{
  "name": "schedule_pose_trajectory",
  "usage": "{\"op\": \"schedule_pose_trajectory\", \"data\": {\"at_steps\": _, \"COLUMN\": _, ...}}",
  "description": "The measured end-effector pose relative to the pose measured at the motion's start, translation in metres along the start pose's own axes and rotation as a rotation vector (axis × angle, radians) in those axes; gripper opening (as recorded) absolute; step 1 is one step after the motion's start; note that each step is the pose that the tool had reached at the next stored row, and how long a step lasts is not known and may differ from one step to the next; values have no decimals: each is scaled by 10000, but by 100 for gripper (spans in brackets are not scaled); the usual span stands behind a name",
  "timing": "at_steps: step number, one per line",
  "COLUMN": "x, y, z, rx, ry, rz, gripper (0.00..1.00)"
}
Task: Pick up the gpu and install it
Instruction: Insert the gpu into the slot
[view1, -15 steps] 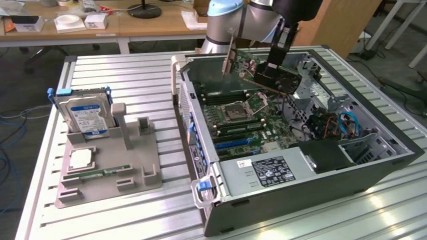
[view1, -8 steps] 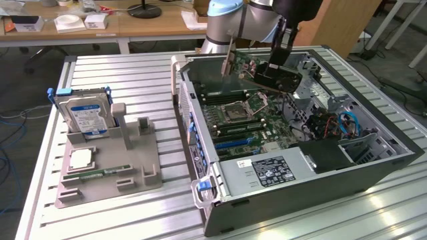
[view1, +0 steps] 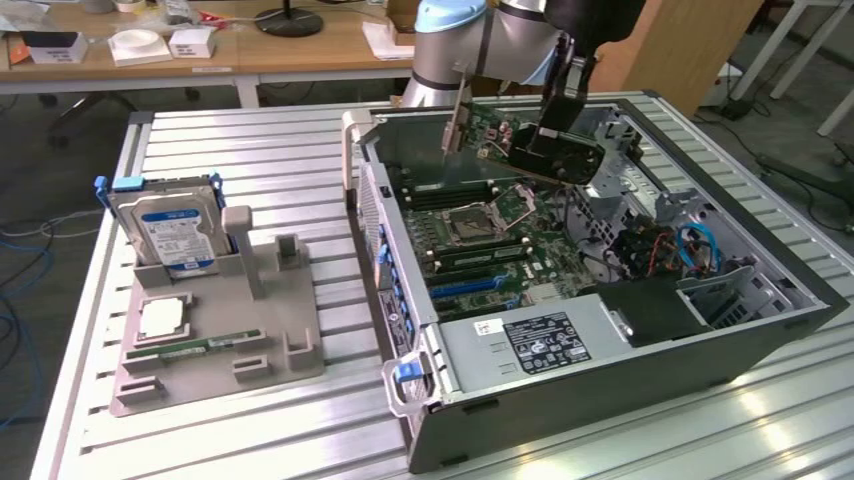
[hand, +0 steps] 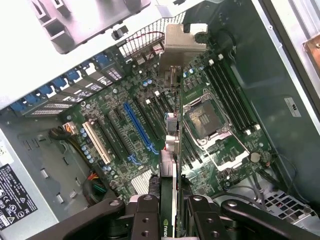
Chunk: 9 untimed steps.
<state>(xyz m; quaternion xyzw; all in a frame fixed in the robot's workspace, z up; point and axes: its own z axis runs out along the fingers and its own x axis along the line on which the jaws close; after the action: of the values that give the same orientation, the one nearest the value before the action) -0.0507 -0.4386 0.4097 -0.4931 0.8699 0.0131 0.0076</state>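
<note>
My gripper (view1: 531, 140) is shut on the gpu (view1: 483, 132) and holds it in the air above the open computer case (view1: 747, 330), over its far end. The gpu is a thin card with a pale metal bracket (view1: 454, 118) on the end away from my fingers. In the wrist view the gpu (hand: 172, 145) shows edge-on between the two black fingers (hand: 145, 217), with its bracket (hand: 182, 42) farthest from the gripper (hand: 172, 222). Beneath it lies the green motherboard (hand: 125, 100) with a long blue slot (hand: 140, 127) and a white slot (hand: 97, 142). The card hangs apart from the board.
A silver processor socket (hand: 207, 117) and dark memory slots (hand: 230, 95) lie beside the card's line. The power supply (view1: 534, 342) fills the case's near end. On the exterior view's left, a grey holder (view1: 267, 330) carries a blue-labelled hard drive (view1: 167, 230) and a green memory strip (view1: 200, 346).
</note>
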Motion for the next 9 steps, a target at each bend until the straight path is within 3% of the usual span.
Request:
{"op": "schedule_pose_trajectory", "data": {"at_steps": 5, "x": 0, "y": 0, "z": 0, "rx": -2, "ry": 2, "rz": -91, "gripper": 26}}
{"op": "schedule_pose_trajectory", "data": {"at_steps": 9, "x": 0, "y": 0, "z": 0, "rx": -13, "ry": 9, "rz": -504, "gripper": 26}}
